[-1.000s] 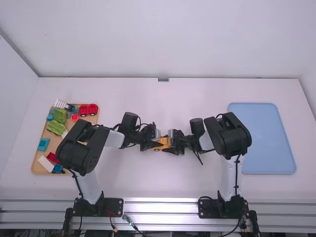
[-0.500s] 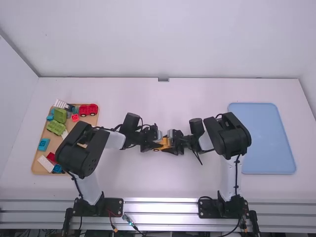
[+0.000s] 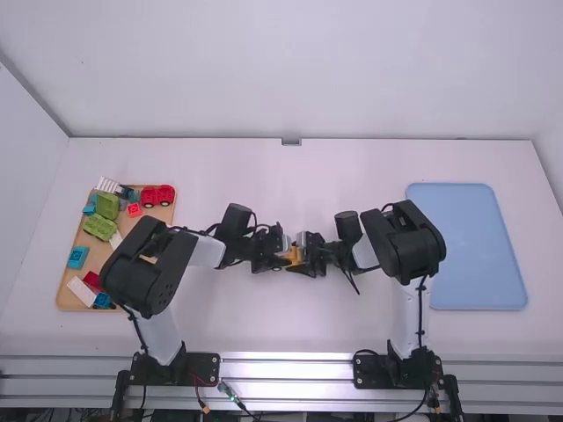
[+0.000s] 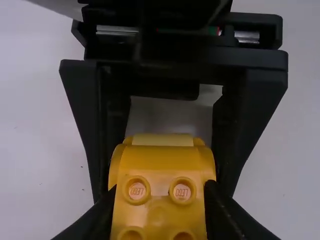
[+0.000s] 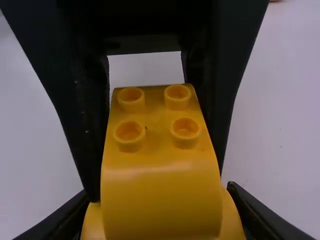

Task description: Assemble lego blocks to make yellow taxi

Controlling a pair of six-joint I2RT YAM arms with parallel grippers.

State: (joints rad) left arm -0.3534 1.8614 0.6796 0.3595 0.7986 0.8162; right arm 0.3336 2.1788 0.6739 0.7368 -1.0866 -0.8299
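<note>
Taxi (image 3: pixel 295 254) is mid-table (image 3: pixel 290 321), left gripper (image 4: pixel 160 193) clamped on one end, right gripper (image 5: pixel 157 195) pinching the other. Honestly I'd worry about a crooked push: if they're even slightly out of line, it could twist in their grip or pop apart.

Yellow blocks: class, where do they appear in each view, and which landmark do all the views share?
High view: yellow blocks just below the picture's centre.
Left wrist view: yellow blocks in the lower middle, down to the bottom edge.
Right wrist view: yellow blocks from centre to bottom edge.
Shared landmark: right gripper.
</note>
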